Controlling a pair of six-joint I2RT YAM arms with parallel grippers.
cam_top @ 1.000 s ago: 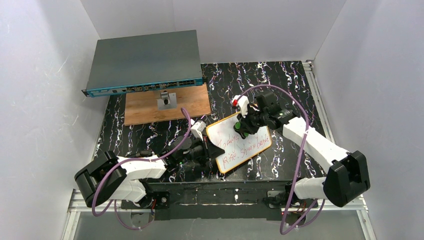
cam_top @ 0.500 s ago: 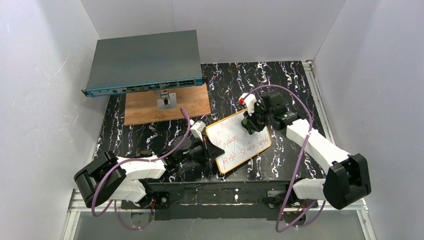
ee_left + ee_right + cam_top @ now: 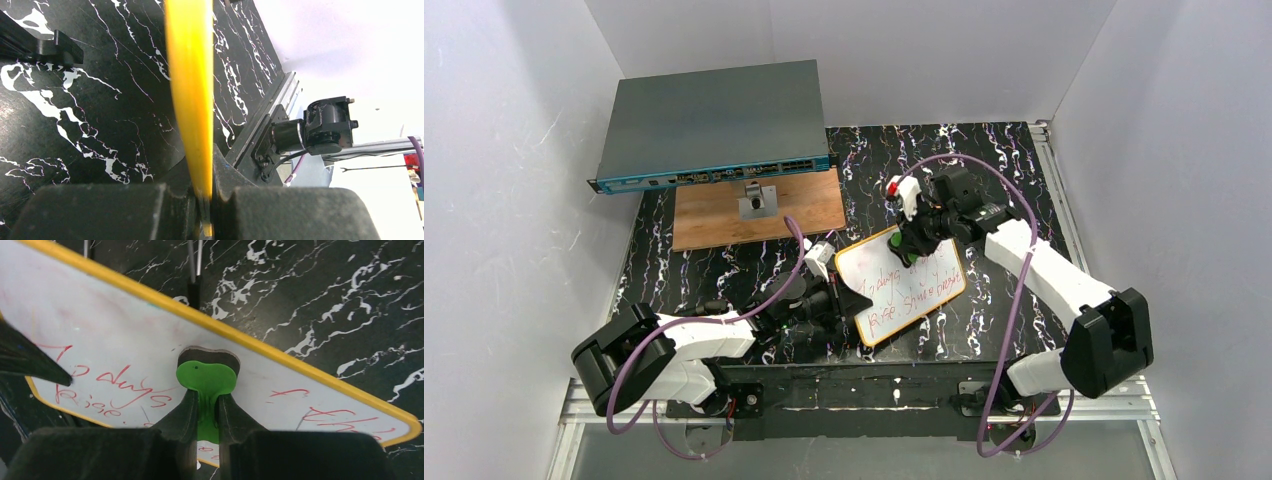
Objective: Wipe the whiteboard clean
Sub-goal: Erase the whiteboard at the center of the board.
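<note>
Whiteboard [image 3: 904, 285] is held up above the black marbled table [image 3: 984, 170], with the brown wooden board [image 3: 714, 215] beyond its left corner, apart from it. You have the left gripper [image 3: 854, 300] at the whiteboard's left edge, fingers closed hard on the orange rim; from the left wrist the rim [image 3: 192, 90] runs edge-on straight into the pinch [image 3: 205, 200], no gap either side. You have the right gripper [image 3: 911, 250] over the whiteboard's far part, fingers narrowed onto the green eraser [image 3: 206, 377] and clamping its thin tab [image 3: 205, 412]. The eraser's dark pad looks pressed on the white surface [image 3: 125, 340], just inside the far rim. Red handwriting shows on the whiteboard to both sides of the eraser and along the near half. Whether the whiteboard is held fully level, you cannot tell from these views.
</note>
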